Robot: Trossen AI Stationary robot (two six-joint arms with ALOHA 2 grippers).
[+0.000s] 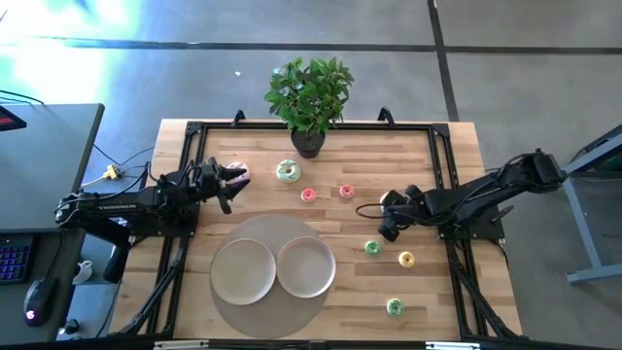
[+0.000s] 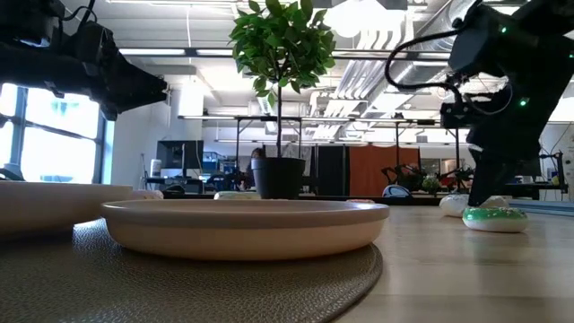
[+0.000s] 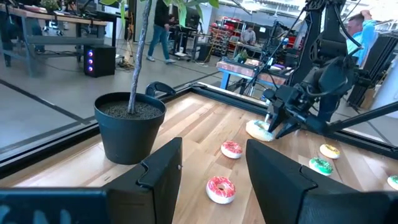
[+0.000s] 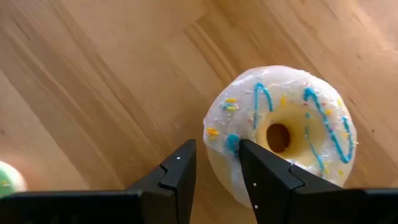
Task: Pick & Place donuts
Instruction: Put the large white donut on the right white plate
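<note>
The right hand point(image 1: 390, 220) hangs low over the wooden tabletop point(image 1: 457, 292), right of the middle, its fingers a narrow way apart and clamped on nothing. Directly under its tips lies a cream-iced donut with blue stripes point(image 4: 283, 134); in the right wrist view one finger overlaps the donut's rim, but whether it touches cannot be told. Bare wood lies on the other sides of the donut there. Just beyond this hand toward the plant sit two small pink donuts point(image 1: 346, 192) point(image 1: 308, 195), close to each other. On its other side, toward the near edge, a green mini donut point(image 1: 372, 248) lies nearest, a yellow one point(image 1: 406, 260) just past it, and another green one point(image 1: 395, 307) well off, close to the tabletop's front edge. Open wood separates these three.

The left hand point(image 1: 233, 180) hovers over the left part of the tabletop, its fingers partly open and empty. Ahead of it lies a white-green donut point(image 1: 288, 172), just beside the black pot of the potted plant point(image 1: 309, 97), which stands at the far edge. A pale donut shape shows at this hand's tips in the high view, too small to make out.

Between the two hands, toward the front, two beige plates point(image 1: 243, 271) point(image 1: 307, 266) rest side by side on a round grey mat point(image 1: 277, 320).
</note>
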